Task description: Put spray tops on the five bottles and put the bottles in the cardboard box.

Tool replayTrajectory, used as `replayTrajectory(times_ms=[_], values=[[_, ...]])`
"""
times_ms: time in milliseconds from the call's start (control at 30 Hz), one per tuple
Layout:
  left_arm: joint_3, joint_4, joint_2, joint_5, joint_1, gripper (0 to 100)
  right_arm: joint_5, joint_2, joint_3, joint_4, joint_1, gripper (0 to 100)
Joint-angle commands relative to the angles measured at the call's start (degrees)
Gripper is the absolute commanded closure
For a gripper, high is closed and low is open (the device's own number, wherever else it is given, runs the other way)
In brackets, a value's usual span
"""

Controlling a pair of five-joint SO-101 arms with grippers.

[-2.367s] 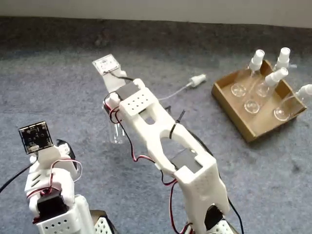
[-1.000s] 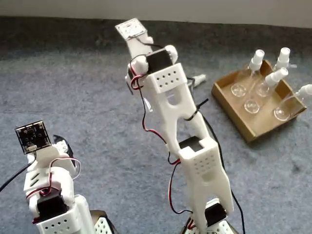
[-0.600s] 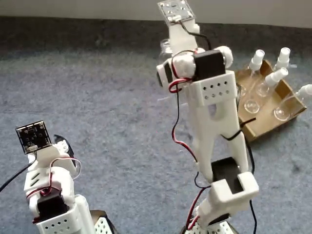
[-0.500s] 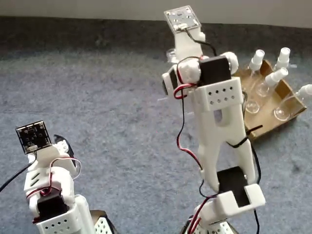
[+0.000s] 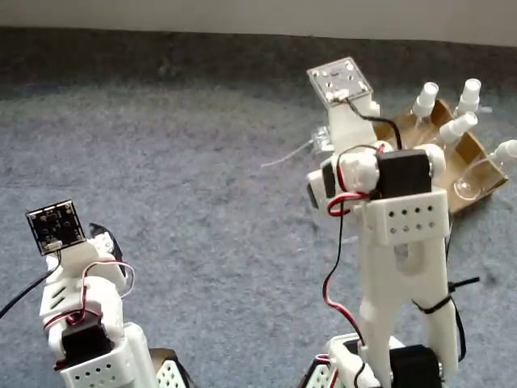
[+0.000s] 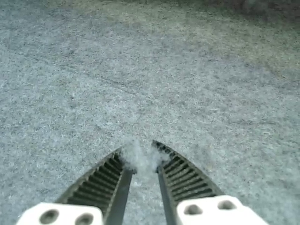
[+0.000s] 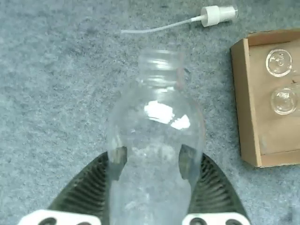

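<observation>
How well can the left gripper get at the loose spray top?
Probably not: the spray top lies far across the table by the cardboard box, with the right arm close beside it.

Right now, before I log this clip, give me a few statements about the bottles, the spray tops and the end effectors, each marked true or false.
1. The right end effector grips a clear bottle that has no spray top on it. True.
2. Five capped bottles stand in the cardboard box. False: the high view shows four capped bottles there.
3. A loose spray top lies on the carpet outside the box. True.
4. The left end effector holds a spray top. False: it holds nothing and is over bare carpet.
</observation>
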Motion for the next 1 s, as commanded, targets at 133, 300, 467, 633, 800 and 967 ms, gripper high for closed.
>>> replayTrajectory(times_ms=[133, 300, 467, 633, 800, 967], values=[[-1.36, -0.88, -0.57, -0.62, 1.10, 99, 1.32, -15.96, 24.22, -14.64, 1.01, 93.2], [-1.36, -0.88, -0.57, -0.62, 1.10, 99, 1.32, -25.36, 43.74, -30.64, 1.01, 93.2], [-1.36, -0.88, -0.57, -0.62, 1.10, 99, 1.32, -29.76, 58.68, -42.77, 1.01, 93.2], [-1.36, -0.88, -0.57, -0.62, 1.10, 99, 1.32, -29.76, 66.77, -51.12, 1.01, 93.2], [-1.36, -0.88, -0.57, -0.62, 1.10, 99, 2.02, -29.58, 69.23, -54.73, 1.01, 93.1], [-1.36, -0.88, -0.57, -0.62, 1.10, 99, 3.87, -22.64, 68.09, -55.08, 1.27, 93.1]])
